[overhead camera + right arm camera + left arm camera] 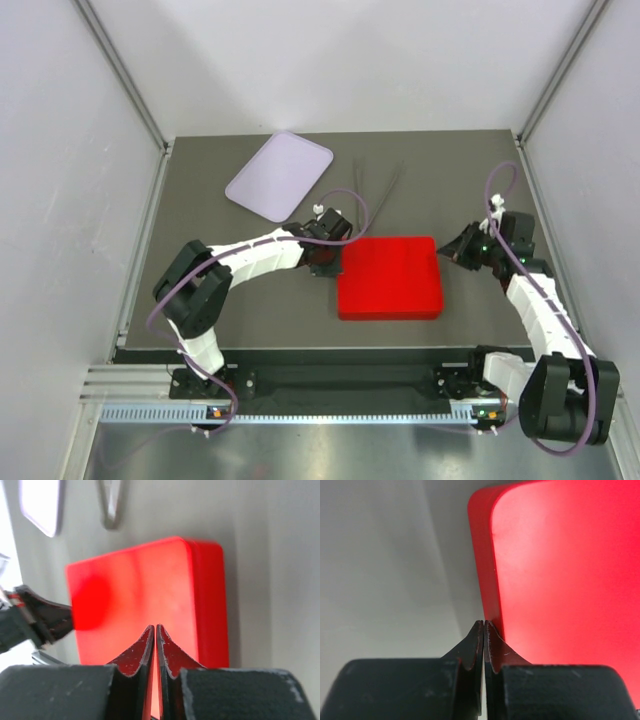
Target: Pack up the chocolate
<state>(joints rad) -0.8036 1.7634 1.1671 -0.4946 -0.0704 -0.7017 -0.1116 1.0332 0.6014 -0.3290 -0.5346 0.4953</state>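
At the middle of the table (200,215) you have a red box (390,277), closed side up, and its flat top blocks any look inside. You will not find the chocolate in any of the three views; whether it lies under that red surface cannot be told.

Your left gripper (483,625) has its fingers pressed together with nothing between them. It sits at the box's far left corner, tips right beside the side wall (touching or a hair apart, the wrist view is too close and blurred to say). From above, the dark wrist body hides that corner.

Your right gripper (155,627) is likewise pinched closed on nothing. It points at the box from the right and reaches its right edge in the overhead view. In its own camera the fingers cover part of the box's near edge, and the left arm's tip shows dark at the box's far side.

A pale lavender tray (279,175) lies at the far left, well apart from the box, and is cut off by the frame in the right wrist view. Thin metal tongs (375,185) lie between tray and box, legs spread toward the far side, joined end near the left wrist. They are only a blur in the right wrist picture.
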